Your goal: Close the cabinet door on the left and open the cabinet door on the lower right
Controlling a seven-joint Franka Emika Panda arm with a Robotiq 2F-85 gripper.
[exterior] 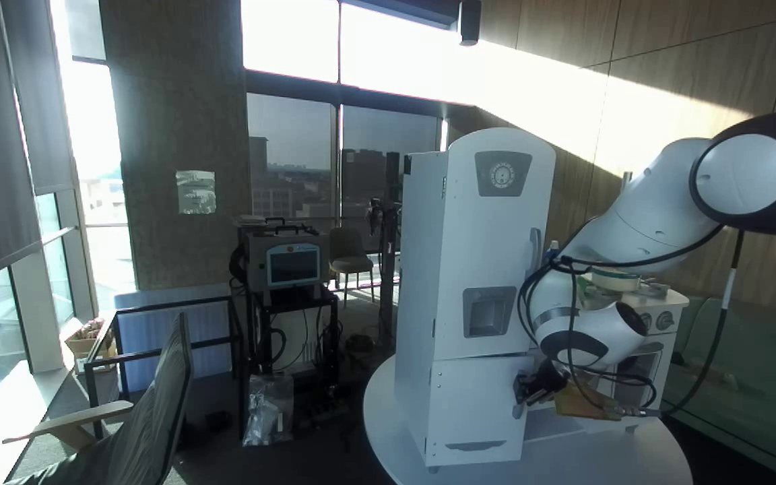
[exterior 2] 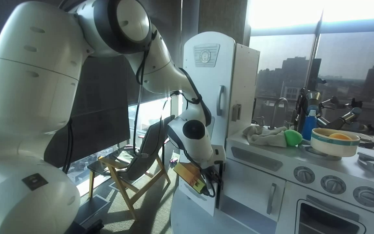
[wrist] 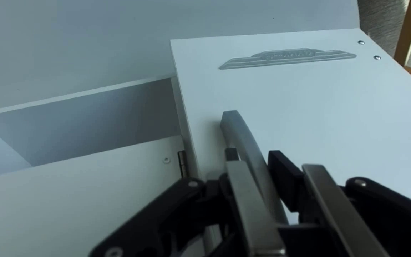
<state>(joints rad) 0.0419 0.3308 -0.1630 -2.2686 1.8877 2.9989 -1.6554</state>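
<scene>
Cabinet door (wrist: 319,107) looks light and stiff imo, so grab midway along the handle (wrist: 252,157), which the spread fingers (wrist: 250,203) straddle.

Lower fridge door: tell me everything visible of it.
The lower fridge door is a flat white panel, possibly painted wood, upright below the upper fridge door. Near its bottom edge sits a grey ridged trim plate, its raised marking unreadable; two screws show at the bottom corner farther from the handle. That handle, curved and grey, stands upright near the opposite edge, the end effector straddling it, jaws parted; contact is unclear. Whether the door is fully shut I can't tell.
</scene>
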